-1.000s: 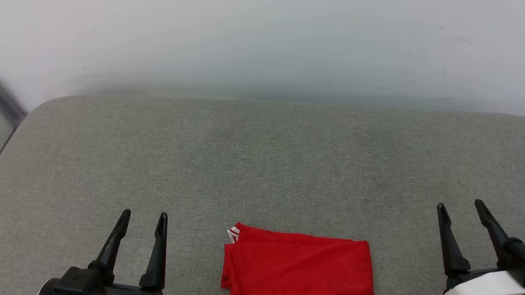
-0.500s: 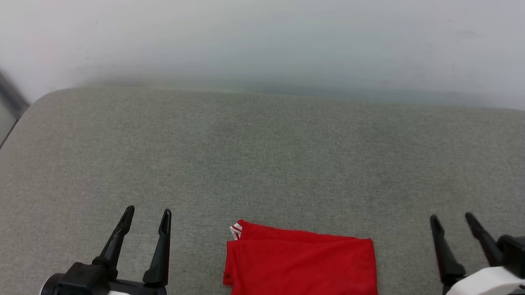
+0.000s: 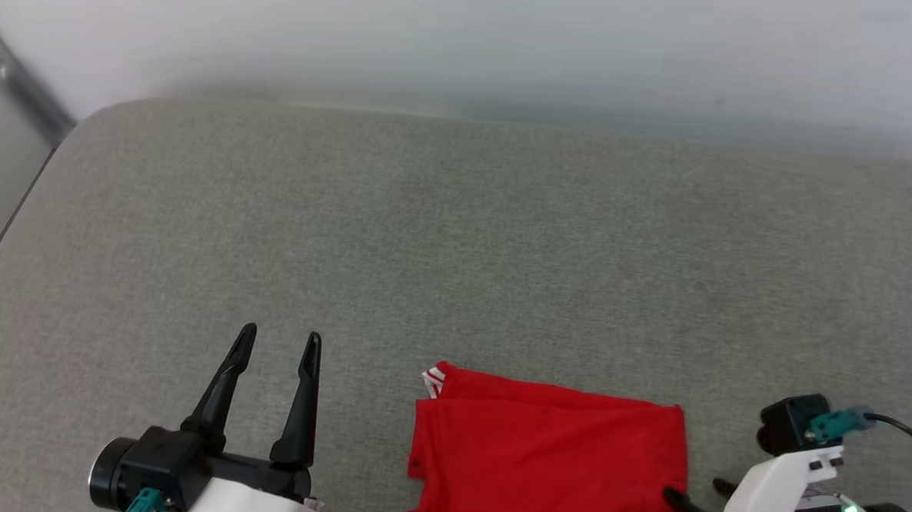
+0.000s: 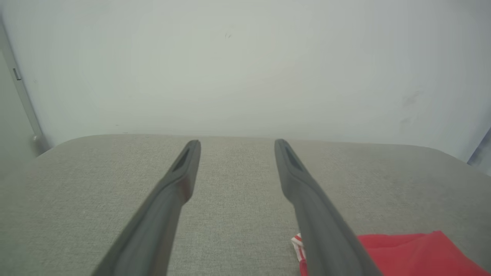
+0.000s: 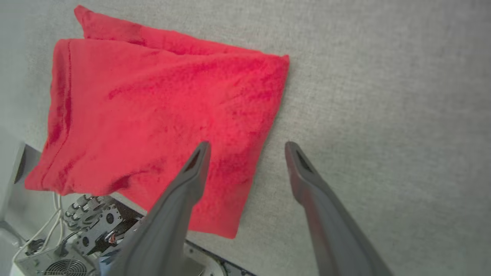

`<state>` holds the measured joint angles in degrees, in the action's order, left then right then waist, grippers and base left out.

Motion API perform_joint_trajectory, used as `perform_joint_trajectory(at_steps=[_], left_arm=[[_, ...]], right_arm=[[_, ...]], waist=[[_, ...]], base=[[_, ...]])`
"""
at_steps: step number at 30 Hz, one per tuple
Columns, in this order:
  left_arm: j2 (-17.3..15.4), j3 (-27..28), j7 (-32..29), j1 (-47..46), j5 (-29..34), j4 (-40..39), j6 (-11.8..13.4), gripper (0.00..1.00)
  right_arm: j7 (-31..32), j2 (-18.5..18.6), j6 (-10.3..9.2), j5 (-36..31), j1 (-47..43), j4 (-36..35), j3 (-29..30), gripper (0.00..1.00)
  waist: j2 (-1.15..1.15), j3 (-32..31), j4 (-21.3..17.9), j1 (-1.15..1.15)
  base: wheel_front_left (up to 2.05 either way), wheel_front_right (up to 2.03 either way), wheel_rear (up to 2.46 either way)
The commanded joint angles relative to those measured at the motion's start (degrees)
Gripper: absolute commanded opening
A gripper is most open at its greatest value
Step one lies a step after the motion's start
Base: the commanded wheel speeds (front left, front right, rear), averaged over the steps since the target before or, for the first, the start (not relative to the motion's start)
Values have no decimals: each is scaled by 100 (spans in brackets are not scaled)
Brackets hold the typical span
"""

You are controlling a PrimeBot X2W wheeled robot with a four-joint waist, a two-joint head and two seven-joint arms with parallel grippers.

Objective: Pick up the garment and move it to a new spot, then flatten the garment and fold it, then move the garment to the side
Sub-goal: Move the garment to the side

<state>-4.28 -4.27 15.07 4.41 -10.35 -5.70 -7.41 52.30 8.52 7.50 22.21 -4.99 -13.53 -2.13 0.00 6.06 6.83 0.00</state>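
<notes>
The shirt (image 3: 547, 460) lay at the near edge of the grey padded top (image 3: 456, 248), between my two hands. It looked like a compact red rectangle, plain side up. One layer sat a little askew over another along the far side, and a scrap of red-and-white striped trim (image 3: 433, 378) poked out at the far left corner. In the right wrist view its near border seemed to hang just over the edge of the top. From that tidy shape I judged the moving, flattening and folding done, with only the last shift to the side left. My right gripper (image 5: 247, 145) stood with its jaws wide and nothing between them, angled down at the shirt's right edge. One finger was over the red cloth and the other over bare grey fabric. I could not tell whether either tip touched. My left gripper (image 3: 281, 333) was just as wide and just as empty. It rested apart from the shirt on its left, fingers pointing toward the pale wall (image 3: 465, 41) behind the top.
</notes>
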Motion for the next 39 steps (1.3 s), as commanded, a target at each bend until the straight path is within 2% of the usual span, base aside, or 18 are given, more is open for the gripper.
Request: perform_joint_trajectory(at_steps=[1,5,10,20,21,22,26,32,35,39], left_arm=[[21,-7,12,-72,-19,6,-9,100],[30,-69,12,-167,-31,55,-9,100],[49,-84,12,-266,-42,91,-9,100],[70,-130,12,-358,-8,149,-9,100],[72,-133,12,-359,-4,155,-9,100],[75,-137,12,-358,-1,159,-9,100],[84,-147,12,-325,1,161,-9,100],[85,-202,12,-289,-3,146,-9,100],[92,-211,12,-307,-87,86,-9,100],[103,-359,12,-397,-83,51,-9,100]], right_arm=[[67,-57,-1,-24,-14,53,30,100],[401,-251,-1,-138,151,354,167,100],[511,-385,-1,-363,252,743,136,100],[504,-503,7,-663,165,1617,-515,100],[451,-495,8,-703,163,1678,-563,42],[395,-482,8,-755,184,1733,-603,0],[126,-305,2,-947,337,1753,-715,0],[-234,350,-10,-1525,803,1448,-928,0],[-181,749,-6,-1778,1097,1207,-1294,0],[-50,1515,-3,-1961,1569,879,-1763,0]], waist=[[0,99,106,0],[0,230,288,0],[0,380,486,0],[0,487,687,0],[0,482,692,0],[0,476,692,0],[0,425,638,0],[0,384,330,0],[0,436,32,0],[0,610,-433,0]], base=[[0,0,0],[0,0,0],[0,0,0],[0,0,0],[0,0,0],[0,0,0],[0,0,0],[0,0,0],[0,0,0],[0,0,0]])
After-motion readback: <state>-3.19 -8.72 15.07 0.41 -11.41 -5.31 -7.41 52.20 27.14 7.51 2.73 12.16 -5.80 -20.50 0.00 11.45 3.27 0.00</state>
